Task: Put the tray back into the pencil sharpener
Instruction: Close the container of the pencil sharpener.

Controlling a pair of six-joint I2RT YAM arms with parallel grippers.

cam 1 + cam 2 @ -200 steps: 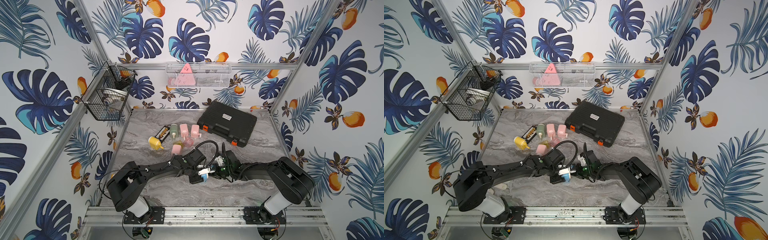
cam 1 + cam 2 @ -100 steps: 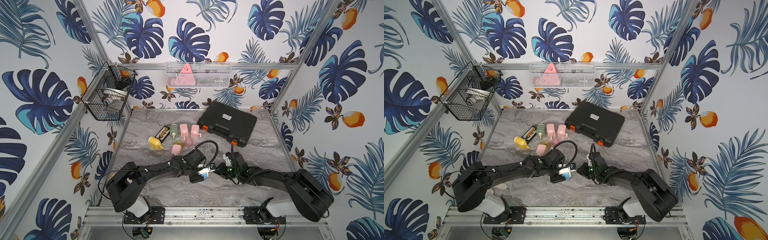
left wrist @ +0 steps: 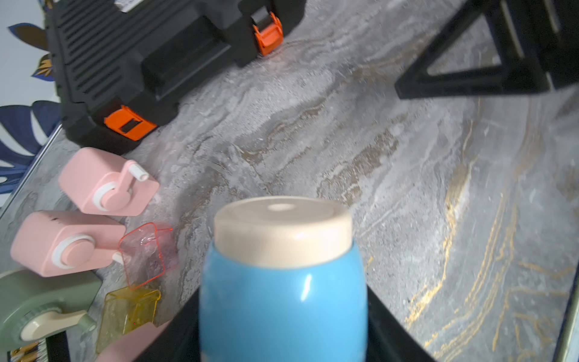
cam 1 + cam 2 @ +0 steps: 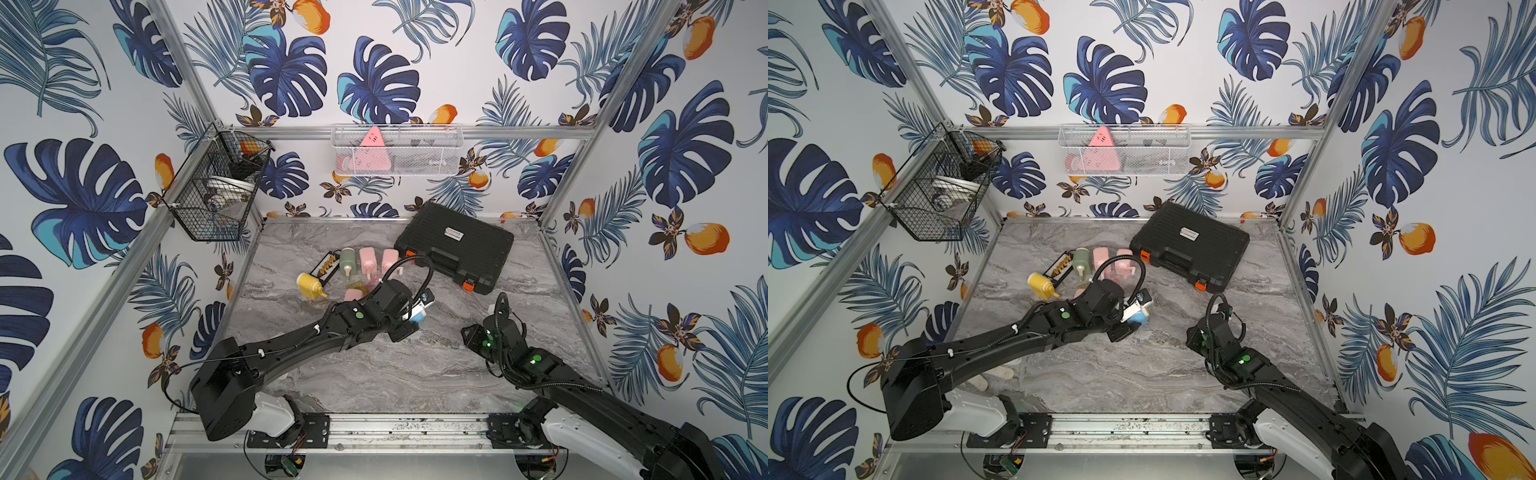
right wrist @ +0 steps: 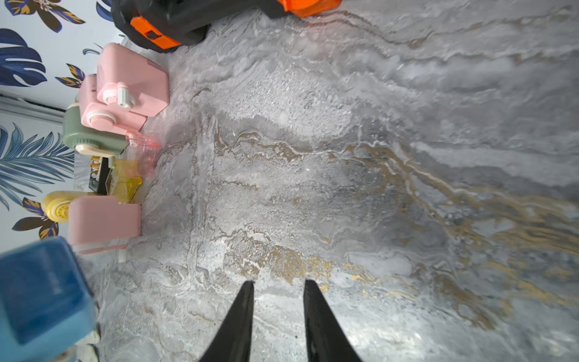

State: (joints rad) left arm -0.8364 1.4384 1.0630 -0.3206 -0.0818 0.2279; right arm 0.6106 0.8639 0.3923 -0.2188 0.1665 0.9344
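Observation:
A blue pencil sharpener (image 4: 419,321) with a cream cap (image 3: 282,232) is held just above the marble table, and my left gripper (image 4: 409,314) is shut on its body. In the right wrist view the sharpener (image 5: 40,291) shows a darker translucent blue tray (image 5: 37,282) sitting inside its body. My right gripper (image 5: 277,283) hovers over bare marble well to the right of the sharpener. It is open, with nothing between its black fingers (image 5: 242,313). Both top views show it (image 4: 1190,334) apart from the sharpener (image 4: 1139,320).
A black case (image 4: 455,249) with orange latches lies at the back right. Behind the left gripper sit pink sharpeners (image 4: 368,259), a green one (image 4: 347,262) and a yellow one (image 4: 309,286). Loose red (image 3: 145,250) and yellow (image 3: 131,310) translucent trays lie beside them.
My right gripper has drawn back from the blue sharpener toward the right and its jaws have parted a little. The left gripper keeps hold of the sharpener, shifted slightly back.

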